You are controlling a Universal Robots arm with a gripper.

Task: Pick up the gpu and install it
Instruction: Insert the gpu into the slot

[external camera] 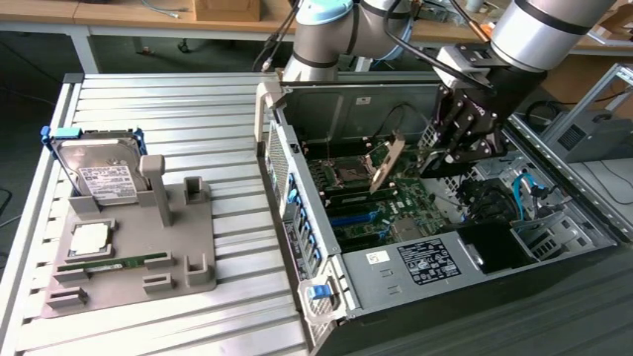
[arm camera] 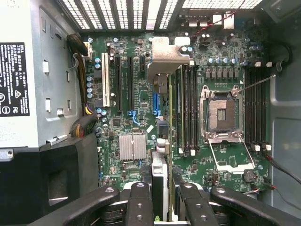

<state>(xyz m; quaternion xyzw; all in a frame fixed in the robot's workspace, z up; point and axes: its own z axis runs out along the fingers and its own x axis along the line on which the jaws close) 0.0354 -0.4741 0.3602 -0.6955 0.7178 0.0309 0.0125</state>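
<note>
- Arm: reaches down into the open case (external camera: pixel 445 245), which lies on its side at the exterior view's right.
- Claw (external camera: pixel 440 152): clenched on the gpu (external camera: pixel 388 162). In the wrist view, the claw (arm camera: pixel 162 207) has one finger (arm camera: pixel 138 202) on each face of the card.
- Gpu (arm camera: pixel 161 165): held edge-on inside the case, over the motherboard (arm camera: pixel 131 103). Its silver bracket (arm camera: pixel 165 52) is at the end away from the claw. In the exterior view the card stands tilted, with its lower end near the board. Whether it touches a slot cannot be told.
- Motherboard: the card lies between the expansion slots (arm camera: pixel 117 80) and the memory slots (arm camera: pixel 188 108). The CPU socket (arm camera: pixel 221 110) stands open beyond them, and a finned heat sink (arm camera: pixel 132 147) is near the claw.
- Power supply (external camera: pixel 425 259): a grey box with a black label, in the case beside the motherboard.
- Counter (external camera: pixel 178 111): slatted metal. At the exterior view's left it carries a grey fixture (external camera: pixel 148 259).
- Fixture: holds a hard drive (external camera: pixel 99 167) upright, with a chip (external camera: pixel 89 236) lying flat and a green memory stick (external camera: pixel 114 261) standing on its long edge.
</note>
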